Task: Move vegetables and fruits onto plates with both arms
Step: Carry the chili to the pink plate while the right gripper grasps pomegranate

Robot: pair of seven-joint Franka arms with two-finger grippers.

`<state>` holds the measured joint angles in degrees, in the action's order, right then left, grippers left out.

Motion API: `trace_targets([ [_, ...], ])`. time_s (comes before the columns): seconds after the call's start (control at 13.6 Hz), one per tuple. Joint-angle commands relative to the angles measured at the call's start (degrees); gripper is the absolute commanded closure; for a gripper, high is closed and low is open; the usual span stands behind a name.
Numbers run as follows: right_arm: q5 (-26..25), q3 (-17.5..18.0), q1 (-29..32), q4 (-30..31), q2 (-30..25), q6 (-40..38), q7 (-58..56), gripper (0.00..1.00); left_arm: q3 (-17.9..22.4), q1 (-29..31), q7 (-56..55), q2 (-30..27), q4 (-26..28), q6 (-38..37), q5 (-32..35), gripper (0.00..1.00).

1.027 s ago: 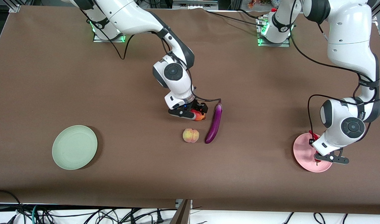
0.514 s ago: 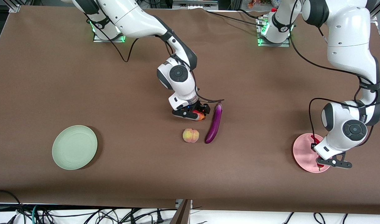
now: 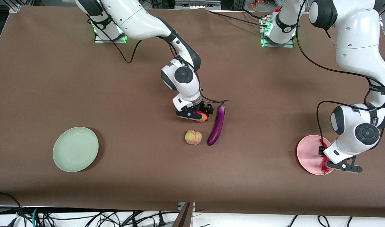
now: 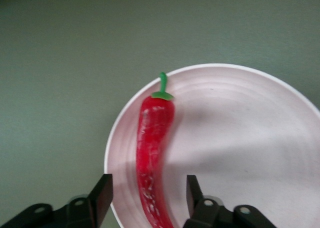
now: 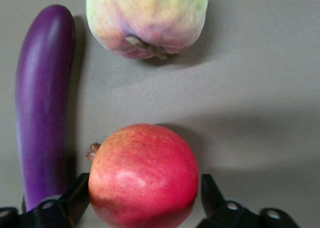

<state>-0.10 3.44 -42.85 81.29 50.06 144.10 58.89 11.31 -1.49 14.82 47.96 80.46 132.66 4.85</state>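
My right gripper [image 3: 195,115] is low at mid-table, its fingers open on both sides of the red apple-like fruit [image 5: 145,173], which rests on the cloth. The pale peach [image 3: 193,137] lies just nearer the front camera. The purple eggplant [image 3: 217,126] lies beside both fruits, toward the left arm's end. My left gripper [image 3: 333,165] hangs open just over the pink plate [image 3: 307,154]. The red chili [image 4: 152,138] lies loose on that plate near its rim, between the spread fingers and touched by neither. The mint green plate [image 3: 75,149] sits toward the right arm's end.
Brown cloth covers the table. The arm bases stand along the table edge farthest from the front camera. Cables hang below the table's near edge. The eggplant's stem end lies a finger's width from my right gripper.
My left gripper has opened and left the chili on the pink plate, drifting toward the plate's outer rim. My right gripper's fingers have come down around the red fruit, still open.
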Motion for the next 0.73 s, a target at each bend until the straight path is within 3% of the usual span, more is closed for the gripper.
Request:
trace_targets([
  [0.0, -1.13, -0.45, -0.48, -1.49, 1.09, 0.48, 1.41, 0.57, -4.43, -0.26, 1.00, -5.14, -0.48, -9.76, -0.81, 0.00],
  [0.07, -1.13, -0.45, -0.48, -1.49, 1.09, 0.48, 1.32, 0.63, -6.45, -0.35, 0.83, -6.55, -0.48, -13.36, -0.81, 0.00],
  [0.29, -1.13, -1.68, 0.31, -2.19, -1.09, -2.05, 0.09, 0.63, -12.61, -0.27, 0.21, -9.99, -0.48, -21.37, -2.29, 0.00],
  [0.44, -1.13, -3.70, 1.27, -3.59, -4.08, -9.49, -1.22, 0.63, -15.25, -0.35, 0.04, -10.61, -0.31, -22.10, -5.88, 0.00],
  [0.66, -0.69, -4.41, 7.49, -4.30, -8.29, -22.86, -17.16, 0.63, -19.63, -0.53, -1.62, -10.61, 0.13, -24.20, -13.44, 0.00],
])
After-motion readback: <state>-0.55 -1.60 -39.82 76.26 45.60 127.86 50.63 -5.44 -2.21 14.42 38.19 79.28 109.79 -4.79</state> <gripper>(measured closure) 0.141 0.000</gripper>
